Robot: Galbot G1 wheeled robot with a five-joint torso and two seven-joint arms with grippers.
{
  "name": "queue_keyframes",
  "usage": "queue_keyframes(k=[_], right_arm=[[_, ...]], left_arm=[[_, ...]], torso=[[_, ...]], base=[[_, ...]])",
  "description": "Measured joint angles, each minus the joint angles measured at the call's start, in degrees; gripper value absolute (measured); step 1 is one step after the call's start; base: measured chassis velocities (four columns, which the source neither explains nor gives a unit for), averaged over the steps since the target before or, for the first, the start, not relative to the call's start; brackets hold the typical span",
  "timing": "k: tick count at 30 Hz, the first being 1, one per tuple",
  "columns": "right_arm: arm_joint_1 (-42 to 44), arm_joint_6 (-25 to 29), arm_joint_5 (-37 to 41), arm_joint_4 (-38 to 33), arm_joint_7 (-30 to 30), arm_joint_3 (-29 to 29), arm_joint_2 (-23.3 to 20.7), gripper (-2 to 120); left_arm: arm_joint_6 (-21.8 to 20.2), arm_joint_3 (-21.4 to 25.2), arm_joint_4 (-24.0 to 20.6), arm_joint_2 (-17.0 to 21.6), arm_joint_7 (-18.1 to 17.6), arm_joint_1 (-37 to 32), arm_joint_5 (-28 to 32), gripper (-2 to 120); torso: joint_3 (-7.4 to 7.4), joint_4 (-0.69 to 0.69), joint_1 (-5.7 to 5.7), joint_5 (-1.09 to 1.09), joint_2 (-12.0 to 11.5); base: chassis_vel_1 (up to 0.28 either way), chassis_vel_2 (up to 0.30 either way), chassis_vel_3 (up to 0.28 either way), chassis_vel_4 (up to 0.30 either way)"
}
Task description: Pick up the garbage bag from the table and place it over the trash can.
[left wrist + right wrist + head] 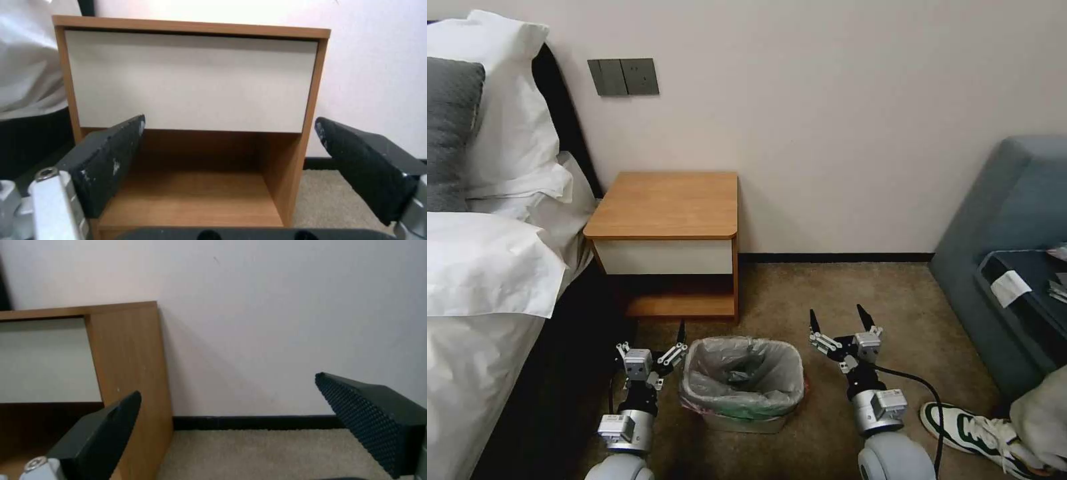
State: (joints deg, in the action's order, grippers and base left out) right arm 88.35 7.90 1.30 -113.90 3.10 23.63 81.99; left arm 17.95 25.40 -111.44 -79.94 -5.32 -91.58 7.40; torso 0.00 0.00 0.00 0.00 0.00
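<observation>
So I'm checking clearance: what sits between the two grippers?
In the head view, the trash can, lined with the garbage bag, stands on the carpet between the open left gripper and open right gripper.

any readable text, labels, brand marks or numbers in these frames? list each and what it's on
None can be read.
White tag on the dark case on the sofa: no print can be made out.
Wall switch panel: plain, no markings.
Table, garbage bag lining the trash can, left gripper and right gripper, both open: no lettering visible.
</observation>
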Motion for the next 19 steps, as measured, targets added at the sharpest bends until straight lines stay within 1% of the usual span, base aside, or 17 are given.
queue_keyframes(k=[19], right_arm=[[-0.09, -0.1, 0.14, -0.1, -0.04, -0.11, -0.09, 100]], left_arm=[[-0.48, -0.04, -0.15, -0.01, -0.18, -0.01, 0.2, 100]], torso=[[0.0, 0.0, 0.0, 0.0, 0.0]], base=[[0.0, 0.0, 0.0, 0.0]])
